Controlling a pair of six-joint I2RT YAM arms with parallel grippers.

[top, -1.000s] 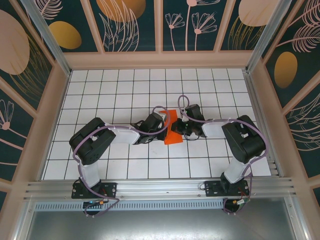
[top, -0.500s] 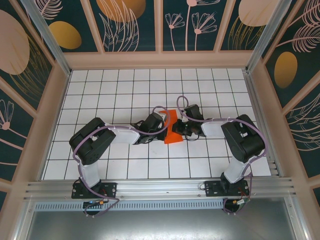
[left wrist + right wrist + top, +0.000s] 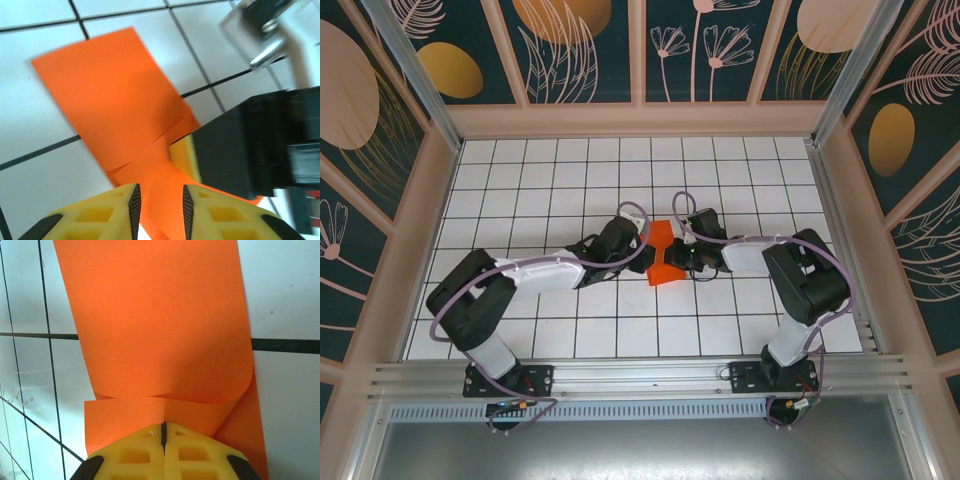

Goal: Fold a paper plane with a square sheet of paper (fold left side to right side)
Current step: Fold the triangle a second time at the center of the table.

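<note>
- The walled enclosure (image 3: pixel 580 50) had dark panels painted with pale flowers and gold ovals, framed in light wood.
- The table (image 3: pixel 520 170) was a white surface ruled into square tiles by thin dark lines.
- The left arm (image 3: pixel 535 272) stretched from its base at the near left towards the middle of the table. The right arm (image 3: pixel 805 275) bent in from the near right to meet it.
- The square sheet of paper (image 3: pixel 662 268) lay at the middle of the table between the two grippers. It was bright orange and partly folded, with one layer curled loosely over another, and it looked narrower than a full square.
- The left gripper (image 3: pixel 159 200) sat at the sheet's left edge. Its yellow fingers (image 3: pixel 107 210) were apart, with orange paper visible in the gap between them.
- The right gripper (image 3: pixel 163 426) sat at the sheet's right edge, just across from the left one. Its jaws were pressed together, leaving only a thin dark seam.
- The right gripper's tips touched the lower layer, just short of the curled layer's edge. It could not be told whether any paper was pinched between them.
</note>
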